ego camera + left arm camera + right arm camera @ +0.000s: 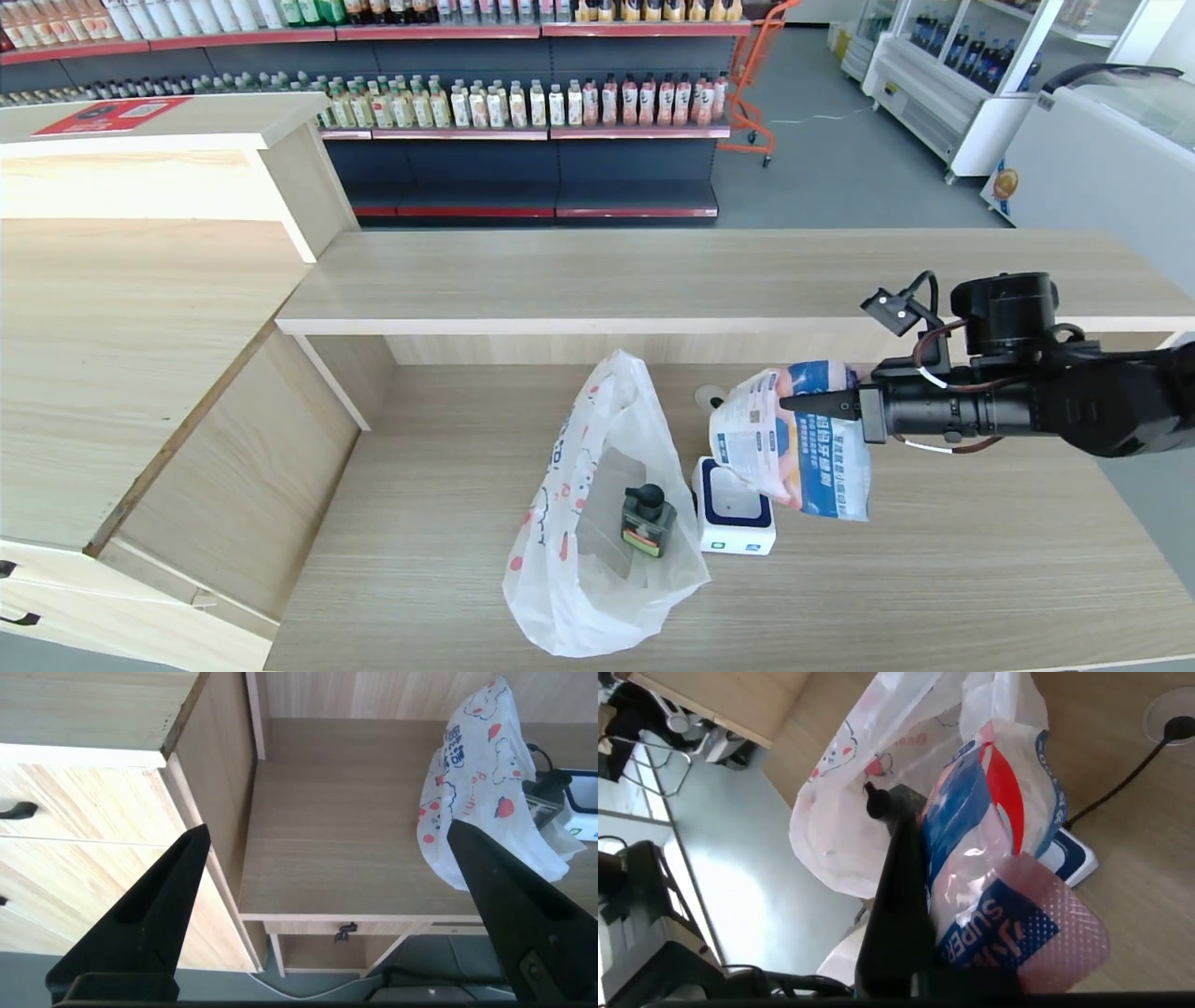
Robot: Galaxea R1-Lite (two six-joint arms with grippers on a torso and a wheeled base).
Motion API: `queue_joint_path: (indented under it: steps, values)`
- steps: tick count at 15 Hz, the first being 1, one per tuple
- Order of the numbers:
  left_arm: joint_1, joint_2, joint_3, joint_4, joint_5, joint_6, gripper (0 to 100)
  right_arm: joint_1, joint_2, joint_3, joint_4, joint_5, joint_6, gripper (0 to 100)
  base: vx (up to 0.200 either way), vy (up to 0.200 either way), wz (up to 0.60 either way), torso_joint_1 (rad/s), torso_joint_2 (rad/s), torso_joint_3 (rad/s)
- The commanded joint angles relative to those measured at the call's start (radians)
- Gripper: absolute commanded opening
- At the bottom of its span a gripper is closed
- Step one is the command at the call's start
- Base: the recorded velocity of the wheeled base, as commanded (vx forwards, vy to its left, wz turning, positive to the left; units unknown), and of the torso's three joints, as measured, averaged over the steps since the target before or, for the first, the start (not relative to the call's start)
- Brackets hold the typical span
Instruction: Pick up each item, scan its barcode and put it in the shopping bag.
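- Our right gripper (814, 403) clamps the packet (794, 453) by its upper end. The packet hangs with its long axis slanting down and near, just above the scanner (736, 523).
- The bag (579, 551) sits just left, probably open-topped, with a bottle (648, 520) inside; the right arm is nearer.
- The left wrist view adds the left gripper (327, 835), spread wide and empty.

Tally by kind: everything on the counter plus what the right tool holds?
White plastic shopping bag with red print: 1
Dark bottle with black cap, in the bag: 1
White-and-blue scanner box: 1
Blue-and-pink plastic packet, in right tool: 1
Total: 4
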Motion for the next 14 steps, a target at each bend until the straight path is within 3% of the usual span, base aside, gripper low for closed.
queue_joint_path:
  steps: [1,7,14]
  values:
    - [0.0,0.0,0.0,0.0,0.0,0.0,100,0.062,0.17,-0.099,-0.061,0.001,-0.015,0,0.0,0.0,0.0,0.0,0.0,0.0]
    - [0.0,0.0,0.0,0.0,0.0,0.0,100,0.185,0.337,-0.272,-0.075,0.008,-0.073,0,0.0,0.0,0.0,0.0,0.0,0.0]
    - [0.0,0.0,0.0,0.0,0.0,0.0,100,0.213,0.474,-0.392,-0.073,0.017,-0.214,0,0.0,0.0,0.0,0.0,0.0,0.0]
